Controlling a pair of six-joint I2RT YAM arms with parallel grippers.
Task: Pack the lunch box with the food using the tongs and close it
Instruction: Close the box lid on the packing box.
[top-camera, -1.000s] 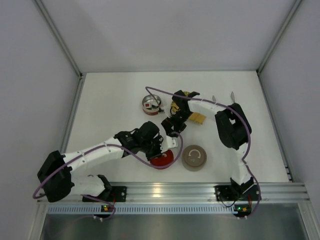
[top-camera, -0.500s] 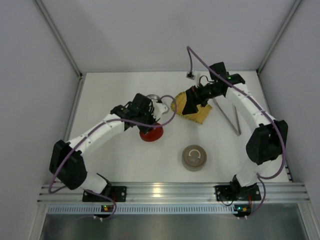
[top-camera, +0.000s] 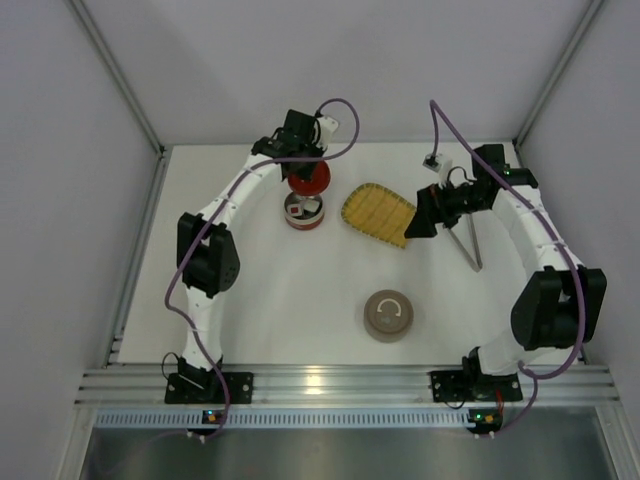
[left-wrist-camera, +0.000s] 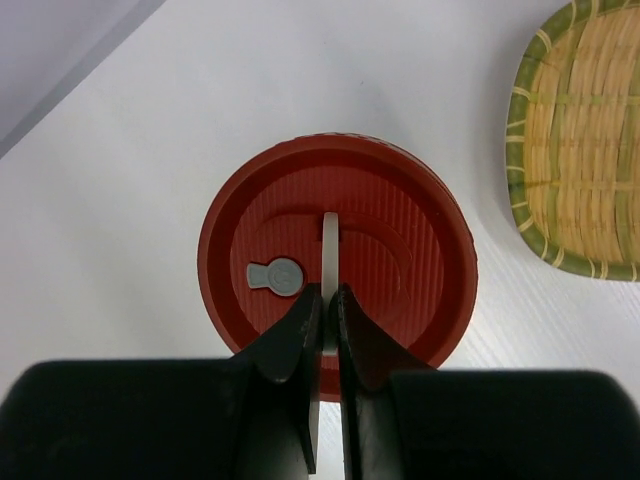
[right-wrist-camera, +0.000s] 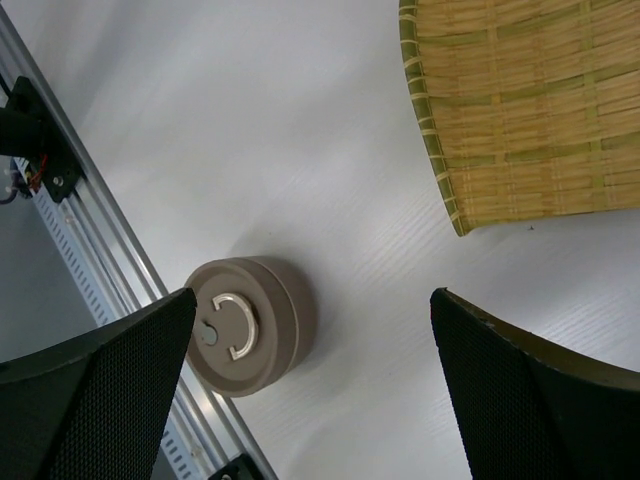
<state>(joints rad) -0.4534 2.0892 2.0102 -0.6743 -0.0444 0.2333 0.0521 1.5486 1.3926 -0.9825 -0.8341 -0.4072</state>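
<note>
The lunch box (top-camera: 303, 213) is a small round metal tin, open, with white and red food (top-camera: 297, 211) inside. My left gripper (top-camera: 303, 150) (left-wrist-camera: 328, 300) is shut on the white handle of the red lid (top-camera: 309, 178) (left-wrist-camera: 338, 255), which hangs just behind the tin. The lid hides whatever lies under it in the left wrist view. The tongs (top-camera: 466, 240) lie on the table at the right, under my right arm. My right gripper (top-camera: 424, 214) (right-wrist-camera: 312, 300) stands open and empty between the tongs and the yellow woven tray.
The yellow woven tray (top-camera: 378, 213) (left-wrist-camera: 585, 150) (right-wrist-camera: 530, 110) lies flat right of the tin. A closed brown round tin (top-camera: 388, 316) (right-wrist-camera: 245, 322) sits near the front rail (top-camera: 340, 380). Walls stand close behind and on both sides.
My left arm has swung from the front to the back of the table, carrying the red lid. My right gripper has come up from beside the woven tray and moved right.
</note>
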